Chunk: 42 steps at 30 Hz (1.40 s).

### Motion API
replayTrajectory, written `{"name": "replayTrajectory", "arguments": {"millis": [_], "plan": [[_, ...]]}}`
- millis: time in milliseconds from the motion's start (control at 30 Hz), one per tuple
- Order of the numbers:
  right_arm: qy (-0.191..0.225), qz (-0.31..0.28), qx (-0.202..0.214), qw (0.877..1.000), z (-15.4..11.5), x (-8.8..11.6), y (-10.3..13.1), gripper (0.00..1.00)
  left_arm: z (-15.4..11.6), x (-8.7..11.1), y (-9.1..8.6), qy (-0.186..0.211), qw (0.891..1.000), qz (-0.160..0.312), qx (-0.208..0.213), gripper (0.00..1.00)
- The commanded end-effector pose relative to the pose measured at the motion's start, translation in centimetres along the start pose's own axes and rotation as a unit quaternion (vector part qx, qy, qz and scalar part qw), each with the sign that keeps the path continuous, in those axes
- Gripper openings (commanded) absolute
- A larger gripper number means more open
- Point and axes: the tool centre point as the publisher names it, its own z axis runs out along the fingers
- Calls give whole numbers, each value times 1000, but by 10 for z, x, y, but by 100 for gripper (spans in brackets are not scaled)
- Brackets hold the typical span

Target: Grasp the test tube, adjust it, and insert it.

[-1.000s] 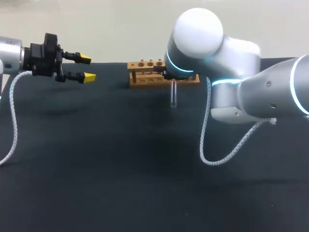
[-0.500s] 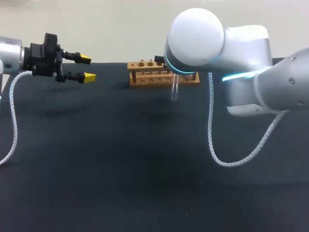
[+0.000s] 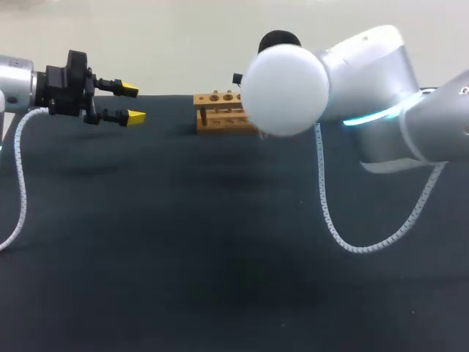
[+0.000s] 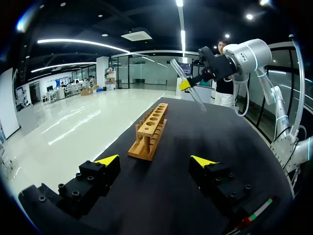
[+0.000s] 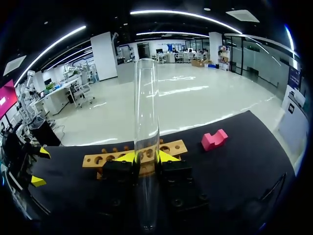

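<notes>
Where the right gripper (image 5: pixel 146 157) clamps it, the clear test tube (image 5: pixel 146 105) seems glass.

A dark counter (image 3: pixel 183 257) carries a wooden rack (image 3: pixel 218 114). The rack stands upright near the counter's far edge, with a row of round holes along its top bar. A pink block (image 5: pixel 214 139) lies flat on the counter off one end of the rack, near it but not touching; it shows only in the right wrist view.
</notes>
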Motion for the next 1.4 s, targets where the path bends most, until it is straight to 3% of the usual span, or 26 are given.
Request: {"name": "replayTrajectory", "arguments": {"millis": [33,833,1333,1400], "plan": [[-81,-1,-3,997,-1,-1,0,0,-1,1,-2,-2,1000,2,-3,100],[-219,-5,12,976,7,-47,0,0,-1,1,-2,-2,1000,2,-3,100],[-246,-12,5,969,19,-62,-4,0,-1,1,-2,-2,1000,2,-3,100],[-265,-13,0,964,32,-74,-6,0,-1,1,-2,-2,1000,2,-3,100]]}}
